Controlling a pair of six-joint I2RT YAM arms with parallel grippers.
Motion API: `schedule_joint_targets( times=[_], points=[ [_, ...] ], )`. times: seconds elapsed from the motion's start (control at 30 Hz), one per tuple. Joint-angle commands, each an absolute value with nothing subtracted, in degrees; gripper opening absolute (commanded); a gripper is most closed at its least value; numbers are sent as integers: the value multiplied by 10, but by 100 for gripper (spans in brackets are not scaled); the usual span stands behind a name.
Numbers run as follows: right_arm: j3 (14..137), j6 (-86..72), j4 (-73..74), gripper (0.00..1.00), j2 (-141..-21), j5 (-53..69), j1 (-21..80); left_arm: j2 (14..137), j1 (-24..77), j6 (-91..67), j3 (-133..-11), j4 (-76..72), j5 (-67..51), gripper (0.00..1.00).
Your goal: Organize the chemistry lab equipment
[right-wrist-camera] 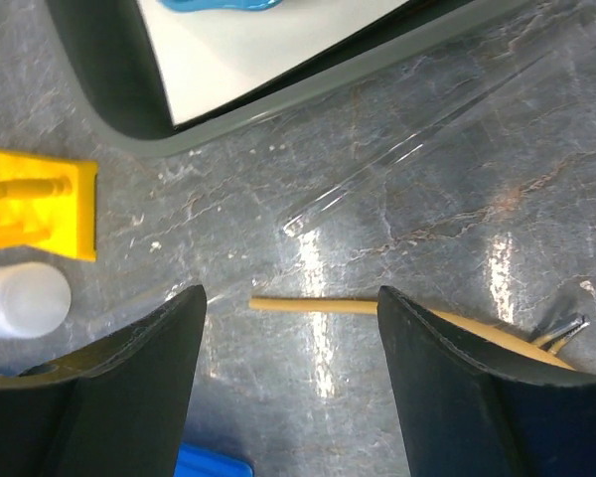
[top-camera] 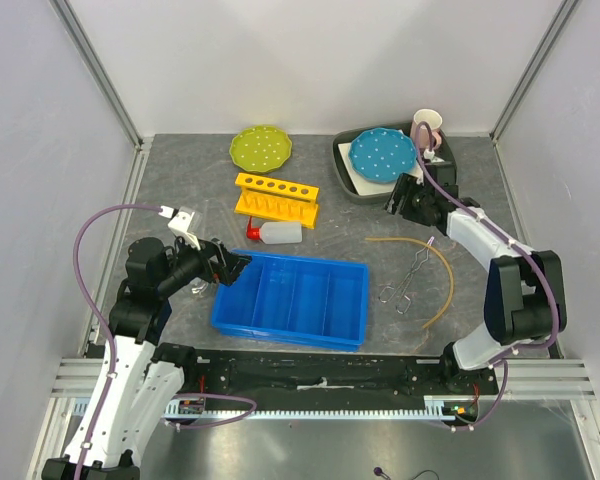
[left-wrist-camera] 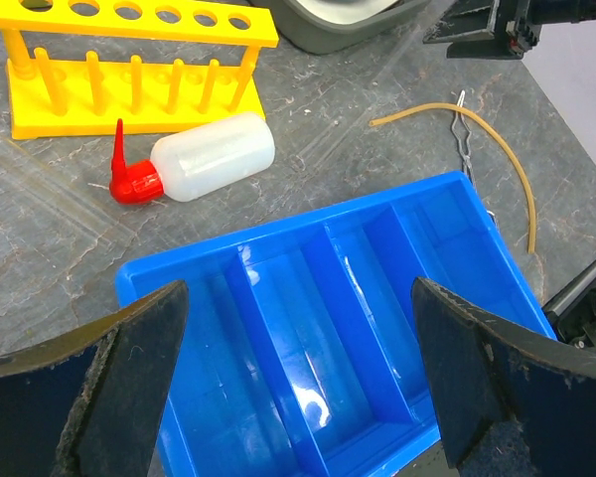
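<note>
The yellow test-tube rack [top-camera: 276, 197] stands at the table's middle back, with the white squeeze bottle with red cap [top-camera: 276, 233] lying in front of it. Both show in the left wrist view, the rack [left-wrist-camera: 129, 60] behind the bottle [left-wrist-camera: 204, 156]. The metal tongs [top-camera: 408, 278] and the tan rubber tube [top-camera: 435, 270] lie right of the blue bin [top-camera: 293, 298]. My left gripper [left-wrist-camera: 298, 288] is open and empty above the bin's left end. My right gripper [right-wrist-camera: 290, 298] is open and empty above the tube's left end [right-wrist-camera: 318, 305]. A clear glass tube [right-wrist-camera: 417, 149] lies on the table beyond it.
A dotted green plate [top-camera: 260, 147] lies at the back. A dotted blue plate [top-camera: 383, 155] rests on a grey tray [top-camera: 346, 170] at the back right, with a pink-handled mug [top-camera: 427, 125] behind it. White walls enclose the table.
</note>
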State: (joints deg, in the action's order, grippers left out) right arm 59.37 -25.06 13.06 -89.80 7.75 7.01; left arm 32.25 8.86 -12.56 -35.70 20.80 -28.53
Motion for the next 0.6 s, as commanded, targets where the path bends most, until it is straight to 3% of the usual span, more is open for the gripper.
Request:
schedule_joint_targets(
  times=[0.0, 0.57],
  points=[
    [614, -301, 114, 78, -925, -24, 90, 323, 91, -107, -362, 185, -274, 100],
    [706, -298, 149, 83, -1065, -120, 116, 329, 92, -103, -361, 185, -272, 100]
  ],
)
